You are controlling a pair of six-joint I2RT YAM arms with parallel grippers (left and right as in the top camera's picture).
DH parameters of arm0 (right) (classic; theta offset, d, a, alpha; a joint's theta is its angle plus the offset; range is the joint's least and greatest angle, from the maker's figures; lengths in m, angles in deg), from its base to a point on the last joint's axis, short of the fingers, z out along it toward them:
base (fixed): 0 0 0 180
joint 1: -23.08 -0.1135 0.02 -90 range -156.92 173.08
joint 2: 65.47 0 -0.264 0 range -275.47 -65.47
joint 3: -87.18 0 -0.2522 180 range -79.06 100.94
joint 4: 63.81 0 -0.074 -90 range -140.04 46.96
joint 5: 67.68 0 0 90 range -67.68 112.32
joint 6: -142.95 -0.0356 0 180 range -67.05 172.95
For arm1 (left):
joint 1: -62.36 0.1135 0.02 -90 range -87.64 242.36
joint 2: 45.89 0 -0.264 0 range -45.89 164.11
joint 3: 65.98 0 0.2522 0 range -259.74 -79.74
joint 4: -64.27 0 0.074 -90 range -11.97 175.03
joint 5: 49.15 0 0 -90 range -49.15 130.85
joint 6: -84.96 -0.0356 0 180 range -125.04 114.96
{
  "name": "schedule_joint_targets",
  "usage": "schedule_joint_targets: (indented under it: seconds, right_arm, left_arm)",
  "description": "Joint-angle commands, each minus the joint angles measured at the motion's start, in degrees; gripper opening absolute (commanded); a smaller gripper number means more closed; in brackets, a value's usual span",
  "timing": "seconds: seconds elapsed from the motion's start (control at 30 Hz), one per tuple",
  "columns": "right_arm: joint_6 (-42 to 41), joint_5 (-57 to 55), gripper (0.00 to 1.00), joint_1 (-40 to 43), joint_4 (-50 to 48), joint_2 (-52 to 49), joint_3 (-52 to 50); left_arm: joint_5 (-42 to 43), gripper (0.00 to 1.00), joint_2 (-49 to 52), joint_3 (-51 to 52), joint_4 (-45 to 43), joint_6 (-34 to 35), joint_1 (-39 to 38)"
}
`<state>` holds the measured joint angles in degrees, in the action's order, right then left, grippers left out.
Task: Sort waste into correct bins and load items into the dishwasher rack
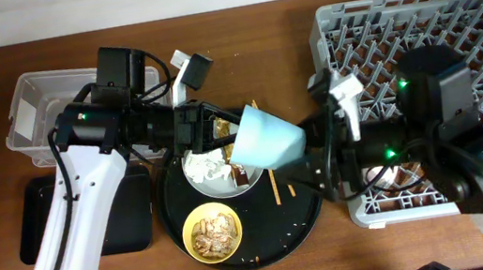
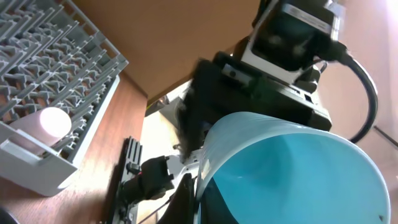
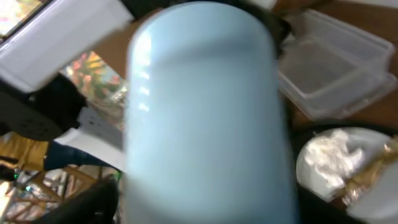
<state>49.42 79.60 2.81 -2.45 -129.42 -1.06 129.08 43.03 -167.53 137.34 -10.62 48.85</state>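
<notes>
The small blue cup (image 1: 266,139) hangs on its side above the large round black tray (image 1: 306,225), between my two grippers. My left gripper (image 1: 227,145) is shut on its rim; the left wrist view shows the cup's inside (image 2: 298,174). My right gripper (image 1: 315,153) is at the cup's base. The blurred cup (image 3: 205,118) fills the right wrist view and hides the fingers. The grey plate (image 1: 245,184) holds white tissue (image 1: 206,166) and the golden-brown wrapper (image 1: 219,130). The yellow bowl (image 1: 213,232) holds food scraps. Chopsticks (image 1: 274,187) lie on the round tray.
The dishwasher rack (image 1: 480,11) stands at the right, with a pale round cup (image 2: 55,122) in its near part. The clear tub (image 1: 39,111) is at the far left, and the shallow black tray (image 1: 41,225) lies in front of it. Crumbs dot the round tray.
</notes>
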Motion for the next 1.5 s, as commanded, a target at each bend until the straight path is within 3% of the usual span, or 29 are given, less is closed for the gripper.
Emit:
schedule_joint_targets:
  seconds: [0.0, 0.03, 0.07, 0.13, 0.17, 0.33, 0.43, 0.47, 0.53, 0.57, 0.63, 0.7, 0.73, 0.8, 0.87, 1.0, 1.07, 1.2, 1.47]
  right_arm:
    - [-0.4, 1.5, 0.65, -2.3, -2.0, 0.2, 0.7]
    - [-0.4, 1.4, 0.63, -2.1, -2.3, 0.2, 0.7]
    - [-0.4, 1.2, 0.55, -2.1, -2.4, 0.3, 0.7]
    - [-0.4, 1.2, 0.53, -2.1, -2.4, 0.3, 0.7]
    - [-0.4, 1.2, 0.75, -2.1, -2.5, 0.3, 0.7]
    - [-0.4, 1.2, 0.77, -2.1, -5.3, 1.0, 0.7]
    - [-0.4, 1.2, 0.69, -2.1, -6.0, 1.6, 0.7]
    - [-0.4, 1.2, 0.61, -2.1, -6.1, 1.7, 0.7]
    - [-0.4, 1.2, 0.57, -2.1, -6.0, 1.8, 0.7]
    - [-0.4, 1.0, 0.57, -2.1, -5.8, 1.9, 0.7]
    - [-0.4, -3.8, 0.57, -2.0, -3.6, 2.3, 0.8]
    - [-0.4, -13.0, 0.57, -0.6, 1.2, 3.6, 1.0]
    - [-2.2, -20.0, 0.57, 1.9, 5.8, 5.2, 1.5]
    - [-4.8, -27.7, 0.57, 6.3, 11.4, 7.1, 2.4]
    - [-9.0, -40.9, 0.57, 13.3, 19.5, 9.6, 3.1]
    - [-18.4, -57.9, 0.6, 25.7, 30.6, 8.4, 2.8]
    - [-18.4, -58.4, 0.6, 34.4, 34.0, 3.3, 2.8]
    - [-18.3, -58.4, 0.6, 43.1, 35.0, -8.9, 2.8]
    - [-17.7, -55.0, 0.57, 49.3, 31.1, -29.6, 2.8]
  left_arm:
    - [2.0, 0.0, -0.6, -0.3, 0.3, -1.4, -0.1]
    - [1.9, 0.01, -0.6, -0.3, 0.8, -1.4, -0.1]
    - [1.7, 0.0, -0.6, -0.3, 1.4, -1.4, -0.1]
    - [1.2, 0.01, -0.6, -0.3, 1.9, -1.4, -0.2]
    - [0.9, 0.01, -0.6, -0.3, 1.9, -1.4, -0.3]
    - [0.5, 0.01, -0.6, -0.3, 2.1, -1.4, -0.7]
    - [0.5, 0.01, -0.6, -0.3, 2.1, -1.4, -0.7]
    - [0.5, 0.01, -0.6, -0.3, 2.1, -1.4, -0.7]
    - [0.5, 0.03, -0.6, -0.3, 2.1, -1.4, -0.7]
    - [0.5, 0.16, -0.6, -0.3, 2.1, -1.4, -0.7]
    - [0.5, 0.7, -0.6, -0.3, 2.1, -1.4, -0.7]
    - [-3.9, 0.85, -0.6, -0.3, 2.1, -1.4, -0.6]
    - [-12.3, 0.98, -0.6, -0.3, 2.4, -1.4, -0.6]
    - [-28.9, 0.99, -0.6, -0.3, 4.8, 0.0, -0.6]
    - [-37.4, 0.99, -0.6, -0.3, 7.4, 0.4, -0.6]
    - [-38.0, 0.99, -0.6, -0.3, 8.7, 0.3, -0.6]
    - [-38.4, 0.99, -0.6, -0.3, 9.1, 0.3, -0.6]
    - [-38.6, 0.99, -0.6, -0.3, 10.5, 0.1, -0.6]
    - [-38.6, 0.99, -0.6, -0.3, 11.3, -0.3, -0.6]
